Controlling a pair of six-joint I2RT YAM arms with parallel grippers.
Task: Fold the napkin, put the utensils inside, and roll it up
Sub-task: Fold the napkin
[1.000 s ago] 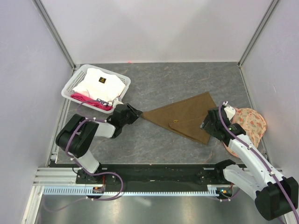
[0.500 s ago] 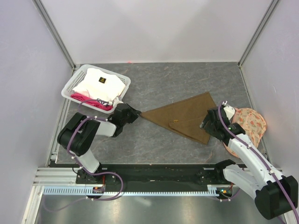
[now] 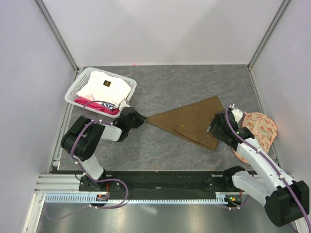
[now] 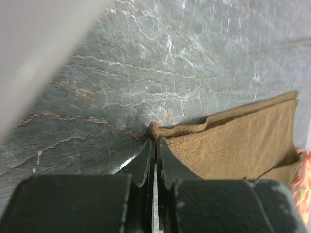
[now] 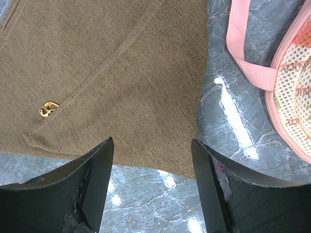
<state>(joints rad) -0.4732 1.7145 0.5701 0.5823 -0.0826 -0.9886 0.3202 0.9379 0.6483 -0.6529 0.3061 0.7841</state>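
Left wrist view: napkin [image 4: 233, 141] lies folded into a triangle on the table [image 3: 170, 82], mid-right, with its point aimed left. Pinched on that point is the left gripper [image 4: 155, 141], jaws pressed together and the cloth bunched into a small knot just past the fingertips. No spoon shows, only a small gold metal piece on the cloth, toward the near edge.

At the napkin's near right corner hovers the right gripper [image 5: 153, 160], jaws wide, nothing in them.

Step in hand, by my reading: start turning the left tip over toward the gold piece.
- Lift the tip low and carry it right without tugging, so the triangle does not slide.
- Right claw could pin the near right corner as an anchor.
- Keep the fold line clear of the gold piece.

Hard to make out:
- How many layers the pinch holds: cannot tell.
- Any spoon: under a layer or not there at all, unclear.
- Top view hides the left fingertips behind the wrist.
- Pouch [image 5: 291, 73], right of the napkin, is cut off at the frame edge.
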